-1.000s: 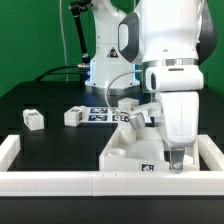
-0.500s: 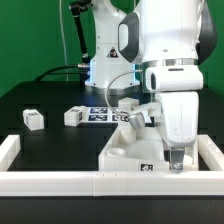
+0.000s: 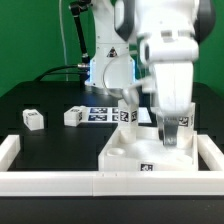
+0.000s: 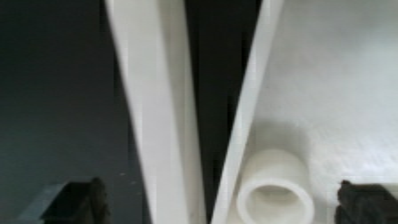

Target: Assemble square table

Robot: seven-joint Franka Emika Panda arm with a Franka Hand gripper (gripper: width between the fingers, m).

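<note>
Beneath the claw [image 3: 172, 138], square table [image 3: 128, 153], corner socket [image 4: 276, 197] between fingers [image 4: 370, 200]

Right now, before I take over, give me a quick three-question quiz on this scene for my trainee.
1. True or false: the gripper holds a leg.
2. How many loose legs lie to the exterior view's left of the marker board?
3. The gripper hangs above: A) the marker board, B) the square tabletop, C) a loose leg.
Key: 1 false, it is open and empty; 2 two; 3 B.
</note>
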